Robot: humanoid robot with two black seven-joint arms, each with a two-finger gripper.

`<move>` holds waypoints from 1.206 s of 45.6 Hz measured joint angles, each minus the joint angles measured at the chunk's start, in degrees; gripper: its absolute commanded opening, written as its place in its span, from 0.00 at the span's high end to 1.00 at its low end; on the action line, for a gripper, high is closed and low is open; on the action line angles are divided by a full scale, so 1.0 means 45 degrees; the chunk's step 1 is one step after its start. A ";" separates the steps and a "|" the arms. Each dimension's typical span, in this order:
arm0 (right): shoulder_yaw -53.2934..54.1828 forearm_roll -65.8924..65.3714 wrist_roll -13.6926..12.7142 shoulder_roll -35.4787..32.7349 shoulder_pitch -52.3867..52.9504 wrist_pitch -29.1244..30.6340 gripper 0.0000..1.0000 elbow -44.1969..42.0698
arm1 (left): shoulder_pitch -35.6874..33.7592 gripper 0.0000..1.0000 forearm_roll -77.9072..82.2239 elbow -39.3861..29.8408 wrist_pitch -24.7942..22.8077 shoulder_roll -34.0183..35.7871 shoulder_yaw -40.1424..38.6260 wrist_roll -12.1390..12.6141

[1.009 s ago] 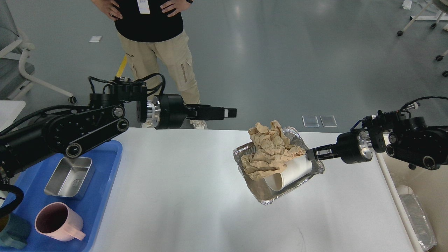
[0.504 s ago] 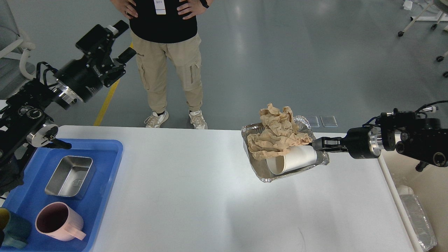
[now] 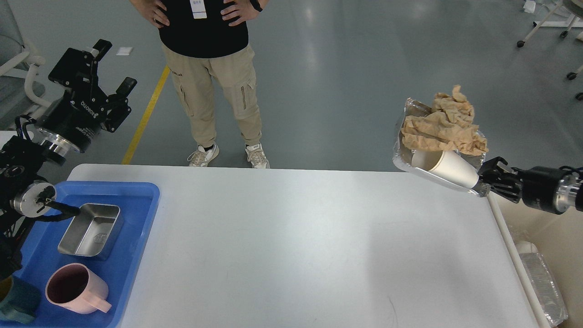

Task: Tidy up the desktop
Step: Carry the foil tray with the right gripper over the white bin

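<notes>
1. Table, white and wide, fills the near and middle view.
2. On the table's left end sits a blue tray holding a pink mug and a steel box.
3. At the table's far right corner, the right gripper has its fingers closed on the rim of a foil tray, held tilted in the air and carrying a paper cup and crumpled brown paper.
4. Beyond the table's far left corner, the left gripper is raised, fingers spread apart and empty.
5. Farthest from the table, a person stands on the floor.
</notes>
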 measured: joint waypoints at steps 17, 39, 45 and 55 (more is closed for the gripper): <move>0.0857 0.2908 -0.0003 -0.2042 -0.2331 0.0007 1.00 0.0082 | 0.1765 0.04 -0.1370 0.0040 0.0281 -0.0048 -0.0078 0.0076; 0.0920 0.6375 -0.0064 -0.2047 -0.5243 -0.0025 1.00 -0.0266 | 0.2063 0.04 -0.1577 -0.0135 0.0252 0.0055 -0.0163 0.0035; 0.0919 0.6662 -0.0119 -0.1968 -0.5953 -0.0026 1.00 -0.0862 | 0.2064 0.04 -0.1577 -0.0273 0.0252 0.0082 -0.0167 0.0036; 0.0933 0.6689 -0.0157 -0.1737 -0.6545 -0.0026 0.68 -0.1803 | 0.2064 0.04 -0.1577 -0.0351 0.0252 0.0044 -0.0167 0.0035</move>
